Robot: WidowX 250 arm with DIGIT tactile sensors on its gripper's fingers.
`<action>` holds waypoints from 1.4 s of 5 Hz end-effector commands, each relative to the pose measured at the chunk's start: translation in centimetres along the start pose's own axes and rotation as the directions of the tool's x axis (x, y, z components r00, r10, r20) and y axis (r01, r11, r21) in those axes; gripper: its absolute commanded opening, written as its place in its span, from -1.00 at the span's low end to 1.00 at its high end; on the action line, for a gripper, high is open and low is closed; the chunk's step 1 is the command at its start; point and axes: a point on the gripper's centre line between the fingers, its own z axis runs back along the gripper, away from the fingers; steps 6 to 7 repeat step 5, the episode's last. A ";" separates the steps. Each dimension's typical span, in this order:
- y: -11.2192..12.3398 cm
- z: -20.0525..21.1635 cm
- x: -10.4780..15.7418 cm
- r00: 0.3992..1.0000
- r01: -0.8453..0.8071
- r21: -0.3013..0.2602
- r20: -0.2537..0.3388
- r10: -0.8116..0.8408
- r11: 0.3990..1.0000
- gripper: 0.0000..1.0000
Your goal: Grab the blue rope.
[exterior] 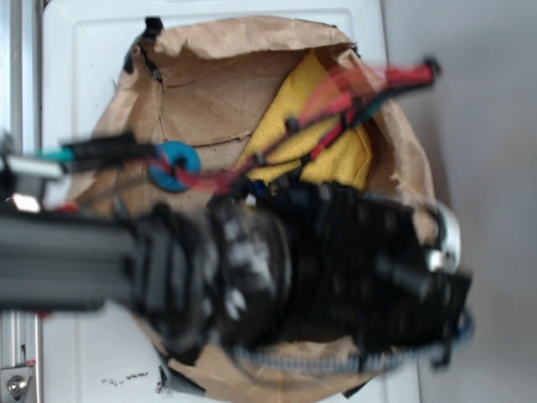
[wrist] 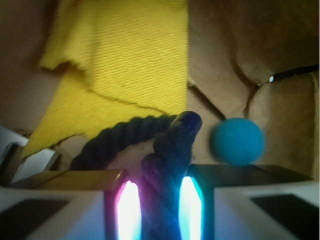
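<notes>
In the wrist view the blue rope (wrist: 165, 155), a thick dark navy twisted cord, curls like a hook. One end runs down between my two glowing fingertips. My gripper (wrist: 160, 205) is shut on that end, with a pad pressed against each side. The rope's other arm curves away to the left over the brown paper. In the exterior view my blurred black arm and gripper (exterior: 440, 290) reach right across the paper and hide the rope.
A yellow cloth (wrist: 115, 60) lies just behind the rope, also seen as the yellow cloth (exterior: 336, 143) in the exterior view. A light blue ball (wrist: 237, 141) sits right of the rope. Crumpled brown paper (exterior: 218, 92) covers the white table (exterior: 84, 50). Red cables (exterior: 369, 92) cross above.
</notes>
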 end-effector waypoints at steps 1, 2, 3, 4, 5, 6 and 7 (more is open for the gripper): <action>5.6 6.9 3.2 0.996 0.039 -0.292 -0.060 -0.059 0.956 -1.00; 6.1 9.2 2.3 0.987 0.161 -0.332 0.047 -0.154 0.930 -1.00; 4.5 10.4 0.2 0.945 0.315 -0.304 0.188 -0.267 0.899 -1.00; 3.3 9.9 -1.9 0.924 0.353 -0.254 0.249 -0.292 0.901 -1.00; 2.3 9.2 -4.9 0.802 0.466 -0.116 0.473 -0.364 0.877 0.00; 2.3 9.2 -4.9 0.802 0.466 -0.116 0.473 -0.364 0.877 0.00; 2.3 9.2 -4.9 0.802 0.466 -0.116 0.473 -0.364 0.877 0.00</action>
